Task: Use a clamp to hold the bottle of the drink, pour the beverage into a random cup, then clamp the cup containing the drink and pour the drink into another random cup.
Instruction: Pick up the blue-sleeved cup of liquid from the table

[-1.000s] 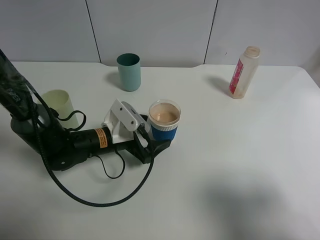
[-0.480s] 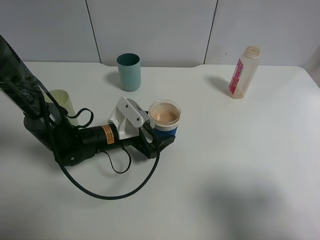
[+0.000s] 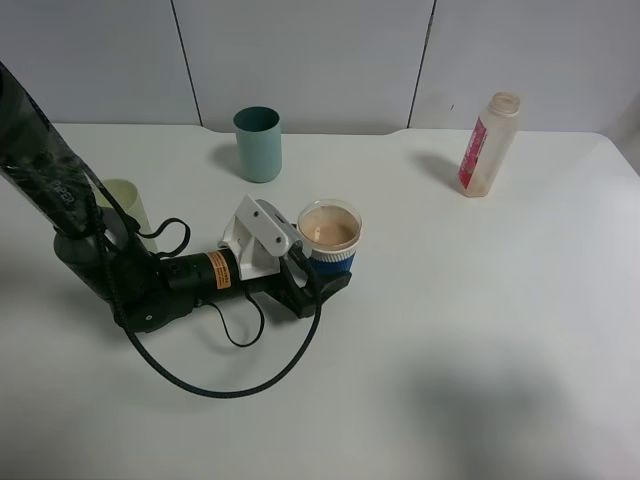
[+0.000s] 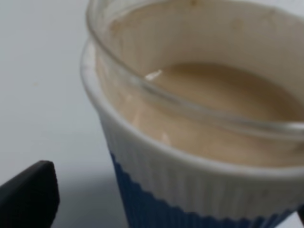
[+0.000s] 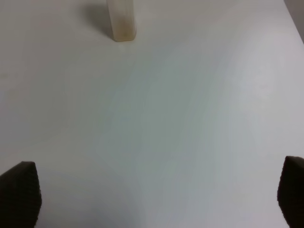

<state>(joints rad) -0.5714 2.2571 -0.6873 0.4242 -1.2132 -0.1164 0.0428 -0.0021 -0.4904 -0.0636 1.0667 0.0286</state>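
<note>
We count three cups (one short blue-banded cup (image 3: 328, 240), one teal tumbler (image 3: 258, 144), one pale green tumbler (image 3: 128, 205)), one bottle (image 3: 488, 145) with a red-pink label, one black arm (image 3: 150, 285) in view and one white table (image 3: 480, 330).

The cup (image 3: 330, 262) has a blue ribbed band, white rim and beige-pink drink (image 3: 326, 230). Beyond it, a teal tumbler (image 3: 258, 143); the bottle (image 3: 488, 145) is translucent with a red-pink label. The tabletop (image 3: 480, 300) is white.

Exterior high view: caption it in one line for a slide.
Left gripper open around the blue-banded cup of beige drink; bottle and teal tumbler stand apart.
</note>
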